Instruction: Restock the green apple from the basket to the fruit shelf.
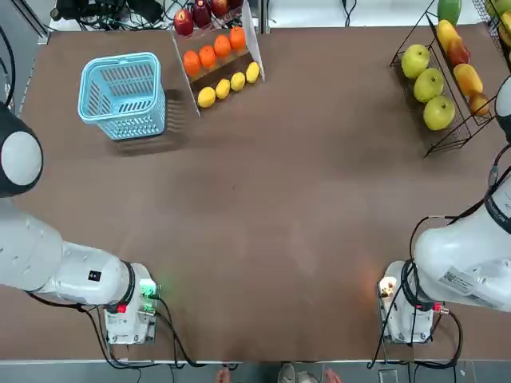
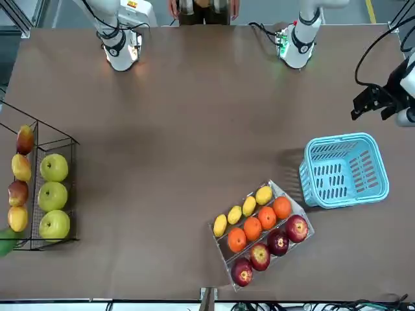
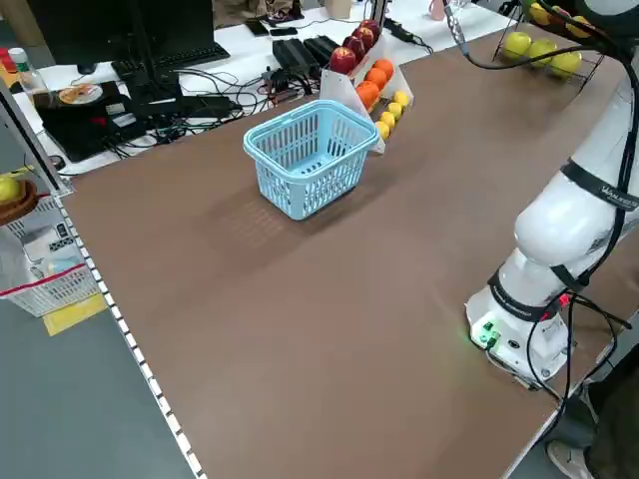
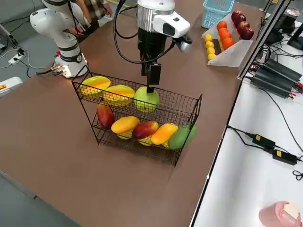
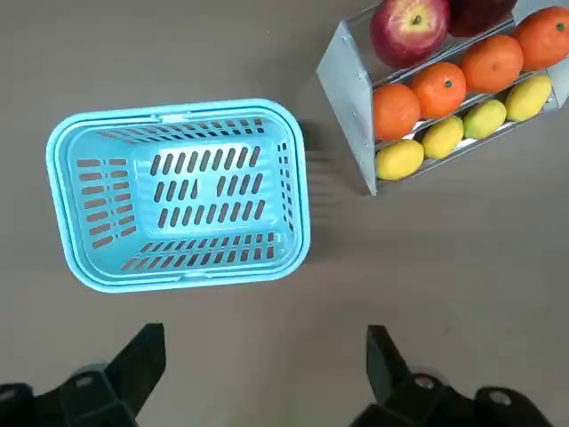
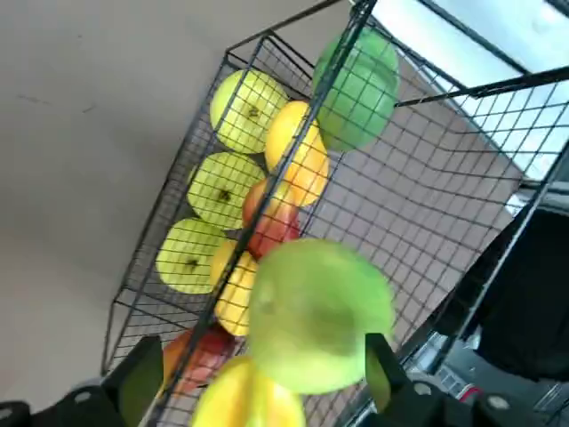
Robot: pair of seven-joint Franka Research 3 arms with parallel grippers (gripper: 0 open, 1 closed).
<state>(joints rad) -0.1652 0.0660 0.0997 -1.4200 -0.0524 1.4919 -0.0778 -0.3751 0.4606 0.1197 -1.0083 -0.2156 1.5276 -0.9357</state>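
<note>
The green apple (image 4: 147, 100) rests on the top tier of the black wire fruit shelf (image 4: 182, 101), beside two yellow fruits. My right gripper (image 4: 152, 84) hangs straight above it, open. In the right wrist view the green apple (image 6: 320, 311) lies between the spread fingers. The light blue basket (image 1: 120, 64) stands at the far left with nothing in it. My left gripper (image 5: 262, 336) hovers open above the table, just short of the basket (image 5: 178, 111).
A white slanted stand (image 1: 254, 36) of oranges, lemons and red apples sits beside the basket. The shelf's lower rows hold larger yellow-green fruits (image 1: 429, 84) and orange-yellow ones. A person (image 2: 201, 8) stands behind the arm bases.
</note>
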